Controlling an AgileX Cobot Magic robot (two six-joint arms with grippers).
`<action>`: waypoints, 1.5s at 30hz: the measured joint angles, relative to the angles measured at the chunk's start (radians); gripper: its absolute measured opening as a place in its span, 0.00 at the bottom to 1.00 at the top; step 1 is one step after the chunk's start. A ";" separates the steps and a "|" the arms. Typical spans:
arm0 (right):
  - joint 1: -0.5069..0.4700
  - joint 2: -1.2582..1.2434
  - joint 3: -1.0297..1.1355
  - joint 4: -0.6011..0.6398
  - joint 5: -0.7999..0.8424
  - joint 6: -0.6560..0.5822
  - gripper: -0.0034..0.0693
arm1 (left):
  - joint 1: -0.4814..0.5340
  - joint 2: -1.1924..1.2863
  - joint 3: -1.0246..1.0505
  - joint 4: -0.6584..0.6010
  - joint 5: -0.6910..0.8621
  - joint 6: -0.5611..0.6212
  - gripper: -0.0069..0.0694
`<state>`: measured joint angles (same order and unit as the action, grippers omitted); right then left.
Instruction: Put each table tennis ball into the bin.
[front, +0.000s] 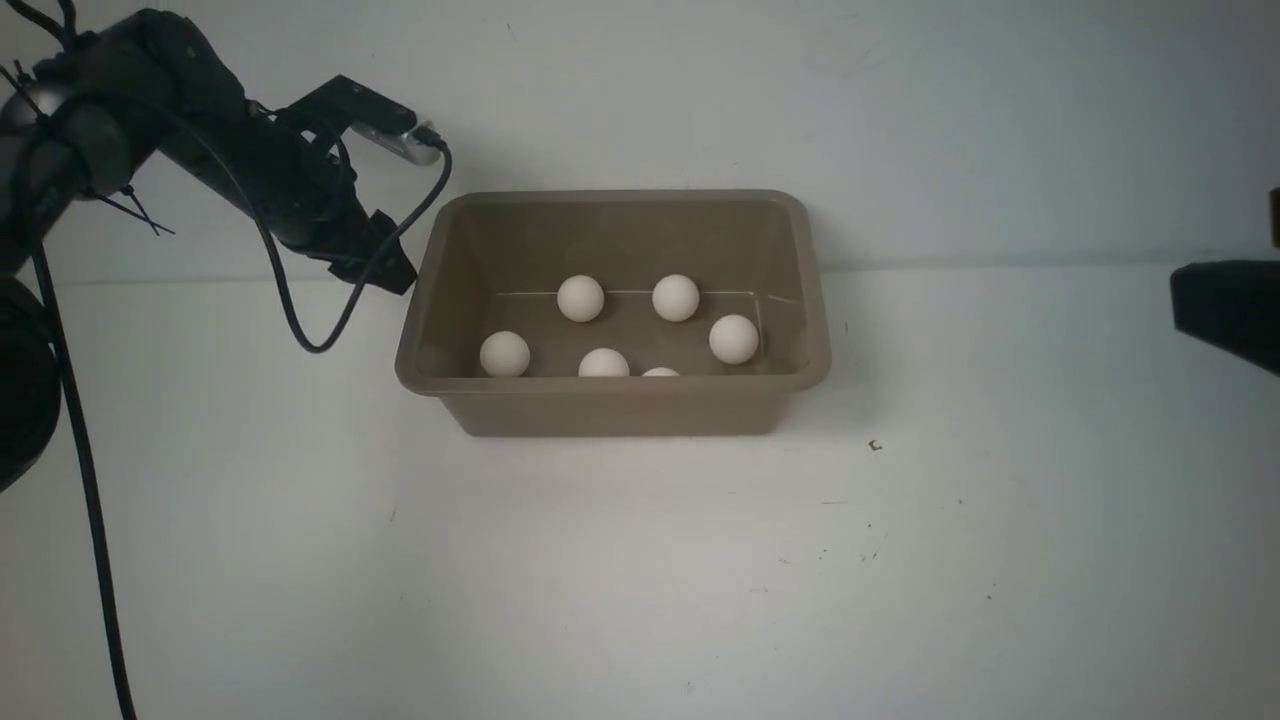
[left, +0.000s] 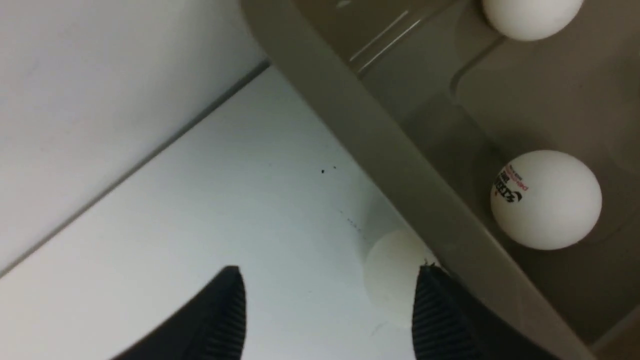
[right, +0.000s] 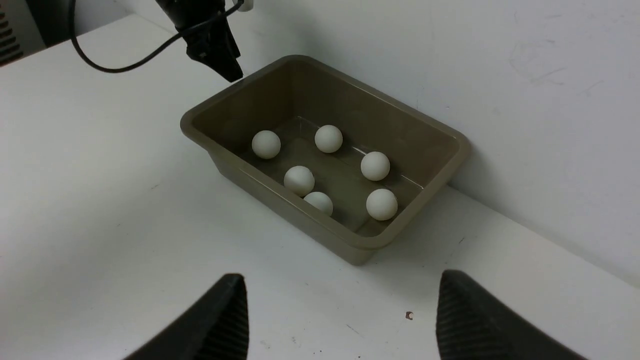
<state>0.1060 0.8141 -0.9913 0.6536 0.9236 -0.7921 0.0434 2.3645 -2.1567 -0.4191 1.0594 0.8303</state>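
Here the left hand (left: 327, 272) is by the far left corner of the bin (left: 380, 150), on the outside. Its two fingers (left: 225, 310) stand partly apart and hold nothing. One white ball (left: 392, 280) lies on the counter (left: 225, 210) below them, just beside the bin wall. Both fingers are above it, apart from it. Only the left wrist view shows this ball.

The right hand (right: 342, 276) is wide and empty. It is above the counter, well apart from the bin, on the bin's right.

There are two hands, one bin and seven balls. Six balls (right: 299, 180) lie in the bin, spread over its floor. The right wrist view shows all six. The front view shows five, and just the top of the sixth ball (front: 660, 372) behind the near wall. The left wrist view shows two, and one has small black and red print (left: 507, 187).
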 joint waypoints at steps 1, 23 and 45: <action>0.000 0.000 0.000 0.000 0.000 0.000 0.68 | 0.000 0.006 0.000 0.005 0.000 -0.009 0.62; 0.000 0.000 0.000 0.000 0.000 -0.001 0.68 | -0.011 0.034 0.000 -0.053 0.000 -0.032 0.62; 0.000 0.000 0.000 -0.003 -0.001 -0.001 0.68 | -0.046 0.059 0.000 0.009 0.006 -0.043 0.62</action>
<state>0.1060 0.8141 -0.9913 0.6501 0.9227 -0.7926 -0.0022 2.4238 -2.1567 -0.4105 1.0658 0.7868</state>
